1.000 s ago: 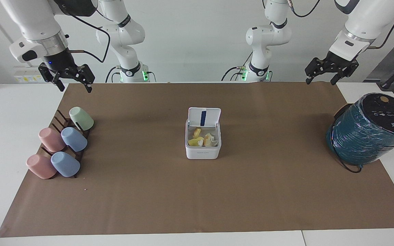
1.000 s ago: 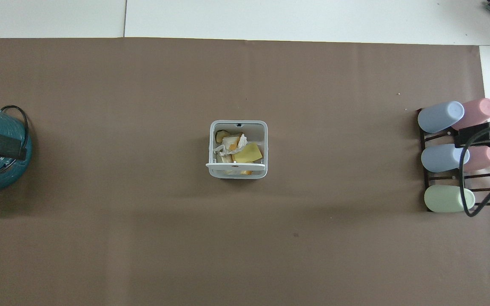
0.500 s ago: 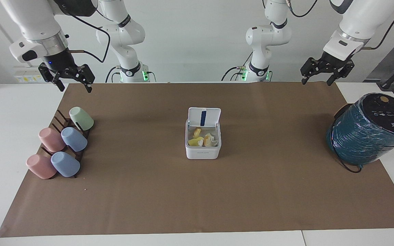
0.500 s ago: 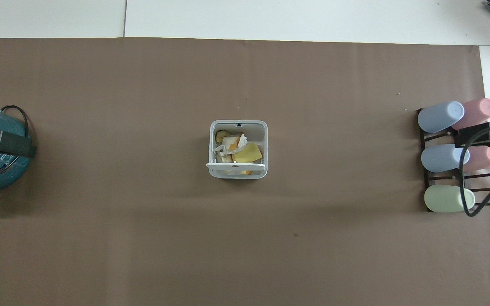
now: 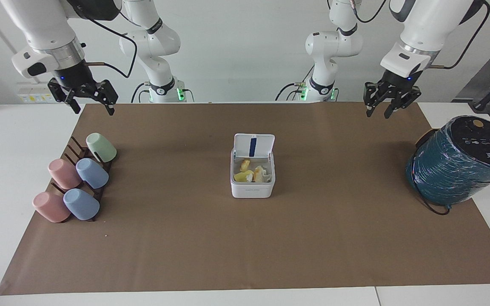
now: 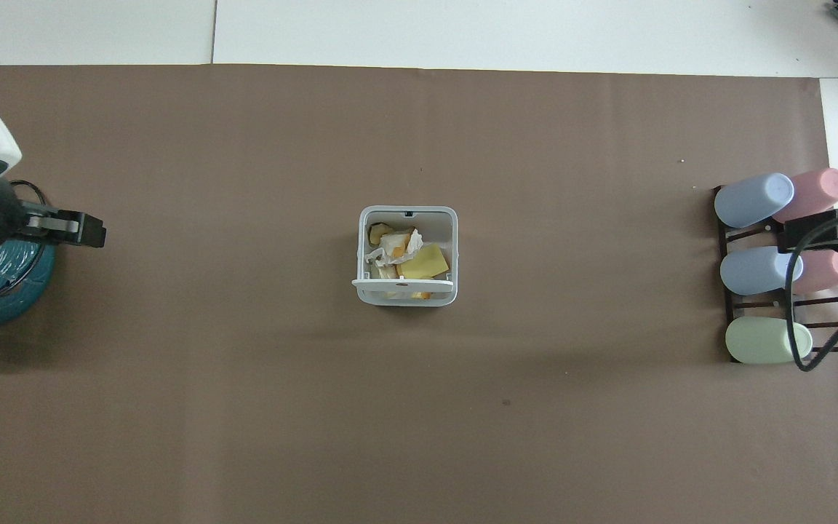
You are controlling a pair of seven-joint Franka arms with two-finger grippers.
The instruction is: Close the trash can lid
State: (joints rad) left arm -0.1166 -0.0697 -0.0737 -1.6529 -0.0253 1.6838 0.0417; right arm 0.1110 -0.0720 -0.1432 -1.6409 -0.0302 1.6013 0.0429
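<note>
Since a second ago the left gripper (image 5: 380, 112) has swung in from over the teal roll (image 5: 457, 161) toward the middle of the desk, and it's now up in the air over the brown mat (image 5: 313, 238) about midway between its front and back edges, near the left arm's end. Its fingers hang down and are spread apart, nothing between them. Nothing else has budged.

The mat covers most of the desk. The roll sits at the left arm's end, half off the mat. At the right arm's end there's a dark rack (image 5: 75, 148) with five tipped cups: two pink, two blue, one green. The right gripper (image 5: 87, 104) waits in the air over the rack, fingers spread and empty.

The trash can (image 5: 252, 189) stands mid-mat, well apart from both grippers. Its lid (image 5: 254, 146) is up on the hinge side nearest the robots, blue strip showing, with yellow and white scraps inside
</note>
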